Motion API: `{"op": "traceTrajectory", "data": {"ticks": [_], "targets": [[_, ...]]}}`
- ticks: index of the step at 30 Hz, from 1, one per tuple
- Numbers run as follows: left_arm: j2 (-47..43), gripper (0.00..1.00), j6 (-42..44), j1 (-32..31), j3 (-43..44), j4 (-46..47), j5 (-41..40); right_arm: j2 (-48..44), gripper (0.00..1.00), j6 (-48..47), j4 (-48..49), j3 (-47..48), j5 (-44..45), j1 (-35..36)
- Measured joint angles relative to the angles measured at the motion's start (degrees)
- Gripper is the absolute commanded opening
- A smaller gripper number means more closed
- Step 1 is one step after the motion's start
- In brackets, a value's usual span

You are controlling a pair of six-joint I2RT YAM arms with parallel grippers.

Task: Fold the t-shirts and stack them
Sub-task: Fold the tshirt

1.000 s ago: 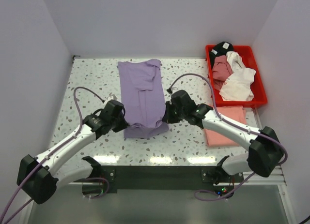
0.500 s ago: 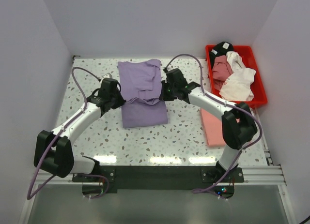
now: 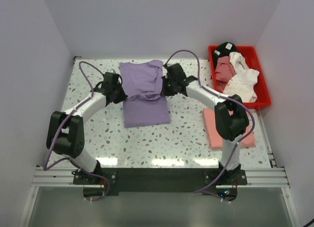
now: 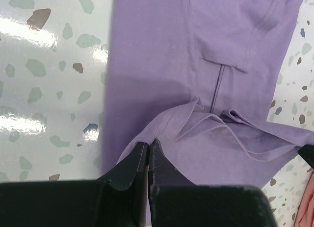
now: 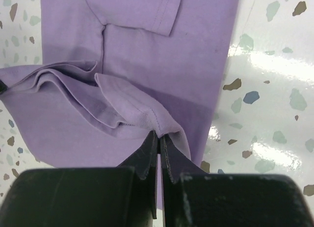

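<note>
The lavender-purple t-shirt (image 3: 144, 92) lies lengthwise in the middle of the table, its near part lifted and doubled back over its far part. My left gripper (image 3: 122, 93) is shut on the hem corner at the shirt's left edge; the left wrist view shows the jaws (image 4: 148, 144) pinching purple cloth (image 4: 216, 55). My right gripper (image 3: 164, 89) is shut on the hem corner at the right edge; the right wrist view shows the jaws (image 5: 159, 135) pinching the stitched hem of the shirt (image 5: 147, 55). A folded salmon-pink t-shirt (image 3: 221, 131) lies flat at the right.
A red plastic bin (image 3: 262, 97) at the back right holds dusty-rose (image 3: 224, 67), white (image 3: 243, 82) and black (image 3: 225, 48) shirts. White walls close in the table on three sides. The speckled tabletop (image 3: 98, 134) shows around the shirt.
Both grippers have carried the purple shirt's near hem away from the arm bases, toward the far end, folding the shirt over itself. Both arms are stretched further out.
</note>
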Motion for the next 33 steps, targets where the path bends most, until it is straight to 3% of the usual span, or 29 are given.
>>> {"op": "traceTrajectory", "data": {"ticks": [7,10,13,15,16,17,18,19,20,21,22,23,24,26,33], "targets": [[4.02,0.0,1.7,0.46,3.37,0.52,0.22,3.58,0.0,-0.55,-0.37,2.93,-0.87,-1.05],[5.99,0.0,1.9,0.9,4.48,0.57,0.35,5.05,0.04,-0.61,-0.74,3.98,-1.03,-1.29],[7.58,0.05,2.19,1.2,5.07,0.63,0.37,6.88,0.09,-0.79,-0.92,5.77,-1.18,-1.51],[8.66,0.14,2.64,1.33,5.44,0.66,0.37,8.13,0.16,-0.94,-1.05,6.91,-1.25,-1.79],[9.16,0.21,2.82,1.4,5.64,0.68,0.39,8.74,0.2,-0.98,-1.16,7.41,-1.29,-2.01],[9.66,0.36,2.99,1.44,5.84,0.59,0.37,9.27,0.26,-1.07,-1.31,7.89,-1.31,-2.19],[10.08,0.51,3.32,1.49,6.1,0.52,0.37,9.77,0.42,-1.18,-1.57,8.35,-1.38,-2.4],[10.4,0.69,3.5,1.51,6.4,0.42,0.39,10.16,0.47,-1.11,-1.9,8.87,-1.46,-2.58],[10.56,0.94,3.52,1.53,6.62,0.35,0.39,10.6,0.5,-1.68,-2.16,9.4,-1.66,-2.78],[10.58,1.0,3.72,1.6,6.82,0.39,0.42,10.86,0.7,-2.03,-2.36,9.94,-1.81,-2.89],[10.45,1.0,3.58,1.64,6.95,0.48,0.46,10.99,0.77,-2.8,-2.86,10.62,-2.29,-3.06],[10.38,1.0,3.34,1.68,7.06,0.5,0.46,10.99,0.77,-2.75,-3.1,10.82,-2.47,-3.13],[10.03,1.0,3.34,1.75,7.06,0.66,0.44,10.93,0.88,-3.19,-3.45,11.19,-2.73,-3.17],[8.85,1.0,3.3,1.79,6.97,0.63,0.44,10.62,0.99,-3.65,-3.52,11.26,-3.21,-3.17],[-3.26,1.0,2.6,1.79,-1.81,2.43,1.97,1.16,0.99,-4.0,-2.6,-0.48,-5.95,-3.13]]}}
